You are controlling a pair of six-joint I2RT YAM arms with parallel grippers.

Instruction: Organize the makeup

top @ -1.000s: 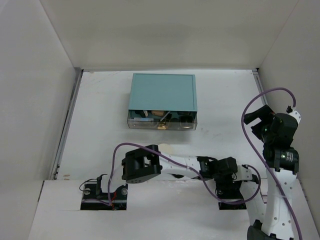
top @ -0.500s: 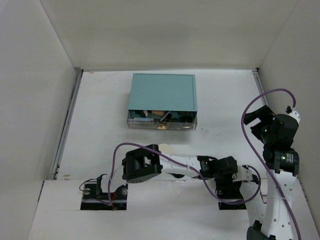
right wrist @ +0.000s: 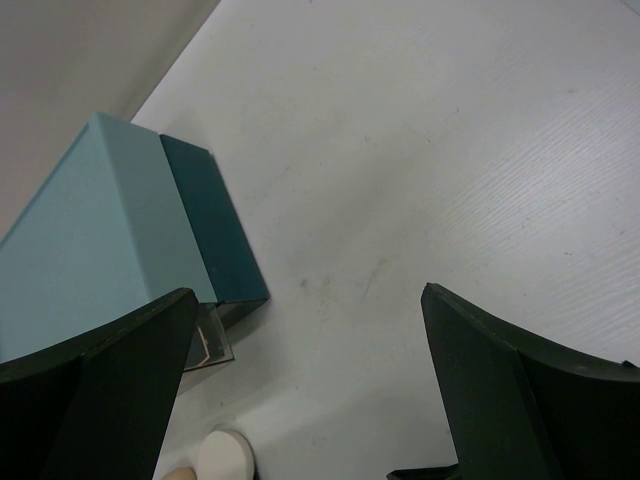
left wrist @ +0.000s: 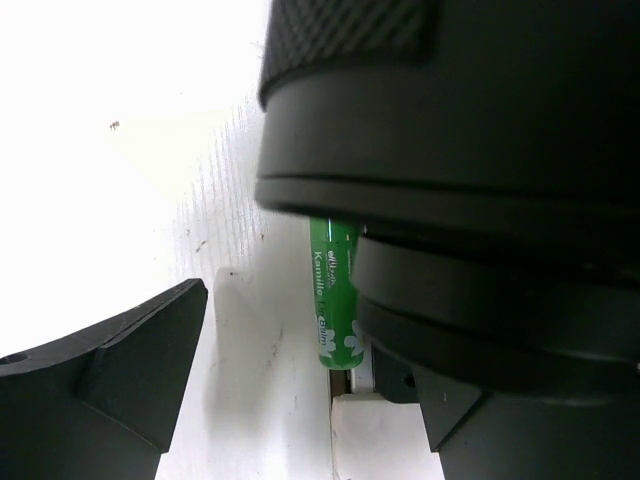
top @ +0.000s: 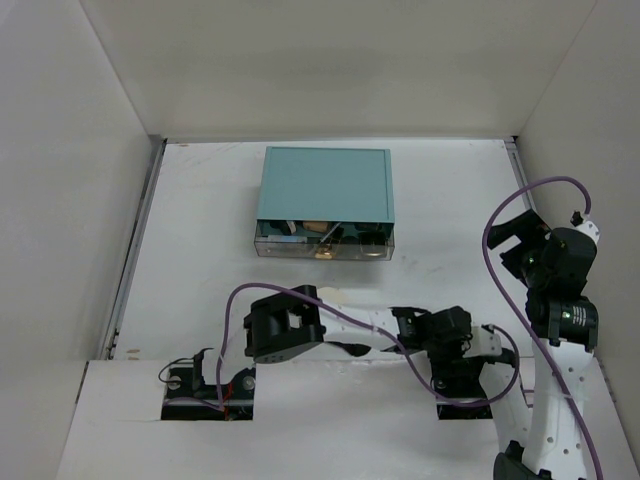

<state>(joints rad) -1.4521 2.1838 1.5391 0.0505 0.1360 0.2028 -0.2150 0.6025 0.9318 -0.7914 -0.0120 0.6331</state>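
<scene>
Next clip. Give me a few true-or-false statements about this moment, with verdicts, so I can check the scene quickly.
1. The teal box sits flat on the table, away from the side walls. True.
2. The right gripper is shut on a brush. False: its jaws stand wide open, with only bare table between them.
3. A green tube lies on the table in the left wrist view. True.
4. The box's clear drawer is empty. False: several small items show inside it.
</scene>
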